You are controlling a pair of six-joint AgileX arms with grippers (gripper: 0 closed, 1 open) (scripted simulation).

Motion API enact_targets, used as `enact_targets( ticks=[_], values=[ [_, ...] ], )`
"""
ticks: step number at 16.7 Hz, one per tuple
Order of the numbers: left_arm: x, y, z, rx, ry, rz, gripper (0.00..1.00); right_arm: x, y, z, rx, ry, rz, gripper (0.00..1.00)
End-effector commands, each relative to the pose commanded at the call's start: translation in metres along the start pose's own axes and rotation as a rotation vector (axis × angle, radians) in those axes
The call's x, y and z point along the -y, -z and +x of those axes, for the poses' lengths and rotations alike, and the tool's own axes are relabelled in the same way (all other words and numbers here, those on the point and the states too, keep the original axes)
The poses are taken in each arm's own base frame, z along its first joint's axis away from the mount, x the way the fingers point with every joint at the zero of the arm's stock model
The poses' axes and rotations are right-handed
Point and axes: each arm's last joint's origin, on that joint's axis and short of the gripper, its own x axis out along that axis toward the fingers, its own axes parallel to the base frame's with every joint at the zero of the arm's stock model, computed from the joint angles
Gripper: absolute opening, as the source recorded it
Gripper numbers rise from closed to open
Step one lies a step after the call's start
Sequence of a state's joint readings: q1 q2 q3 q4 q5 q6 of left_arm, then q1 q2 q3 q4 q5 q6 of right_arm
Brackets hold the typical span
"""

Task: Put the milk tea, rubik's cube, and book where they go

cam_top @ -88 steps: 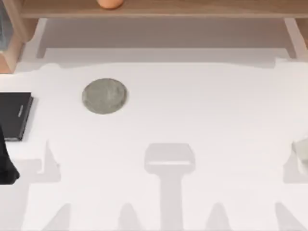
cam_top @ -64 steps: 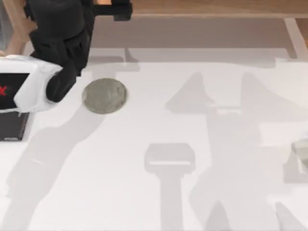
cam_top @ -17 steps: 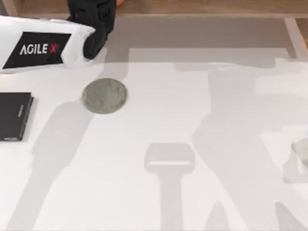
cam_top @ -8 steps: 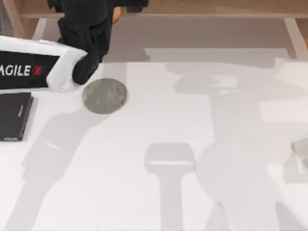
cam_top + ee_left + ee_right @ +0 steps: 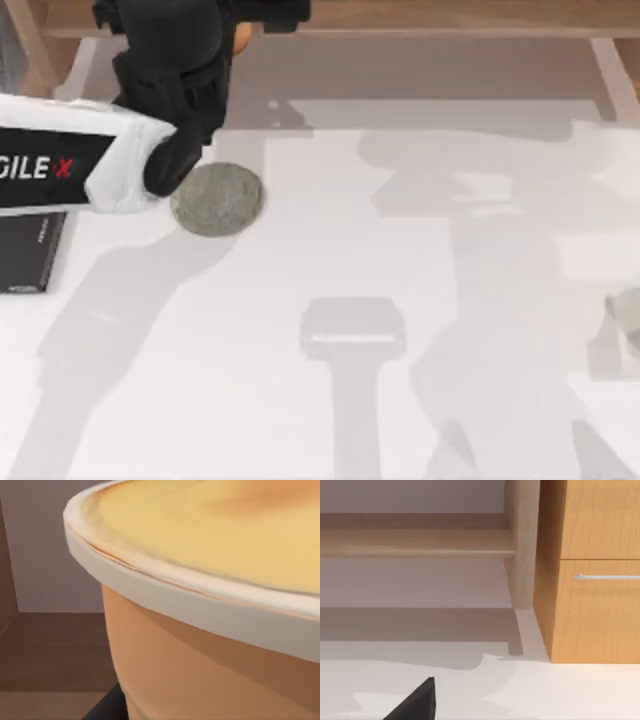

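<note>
My left gripper (image 5: pixel 205 45) hangs at the back left, by the wooden shelf's front edge and just behind the grey coaster (image 5: pixel 217 200). It is shut on the milk tea (image 5: pixel 210 580), an orange cup with a yellow-orange lid and a white rim. A dark finger (image 5: pixel 107 707) touches the cup's side. From above, a sliver of the milk tea (image 5: pixel 241 36) peeks out beside the black wrist. The rubik's cube is out of view. A black fingertip of my right gripper (image 5: pixel 415 702) hangs over the white table.
A thin black book (image 5: pixel 25 250) lies flat at the left edge, partly under my left arm's white link. The wooden shelf (image 5: pixel 450 15) runs along the back. A wooden cabinet (image 5: pixel 590 605) with a drawer handle stands beside a shelf leg (image 5: pixel 522 545). A grey object (image 5: pixel 630 315) sits at the right edge.
My left arm has drawn forward and leftward from the shelf with the milk tea, its wrist coming closer to the coaster. The right arm's shadow on the table has shifted.
</note>
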State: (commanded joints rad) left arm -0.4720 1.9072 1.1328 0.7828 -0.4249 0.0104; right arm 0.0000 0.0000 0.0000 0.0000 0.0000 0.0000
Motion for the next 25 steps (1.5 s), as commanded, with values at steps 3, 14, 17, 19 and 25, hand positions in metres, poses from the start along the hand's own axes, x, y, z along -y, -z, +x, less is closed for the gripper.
enact_targets(
  ticks=[3,14,17,19,25],
  values=[
    [0.001,0.002,-0.01,0.029,0.018,-0.01,0.0,0.0,0.0,0.0,0.0,0.0,0.0,1.0],
    [-0.02,0.101,-0.05,-0.079,0.01,0.0,0.0,0.0,0.0,0.0,0.0,0.0,0.0,1.0],
    [-0.019,0.1,-0.051,-0.078,0.014,0.002,0.0,0.0,0.0,0.0,0.0,0.0,0.0,1.0],
    [-0.019,0.102,-0.05,-0.077,0.014,0.002,0.0,0.0,0.0,0.0,0.0,0.0,0.0,1.0],
    [-0.02,0.124,-0.05,-0.073,0.011,-0.003,0.0,0.0,0.0,0.0,0.0,0.0,0.0,1.0]
  ],
)
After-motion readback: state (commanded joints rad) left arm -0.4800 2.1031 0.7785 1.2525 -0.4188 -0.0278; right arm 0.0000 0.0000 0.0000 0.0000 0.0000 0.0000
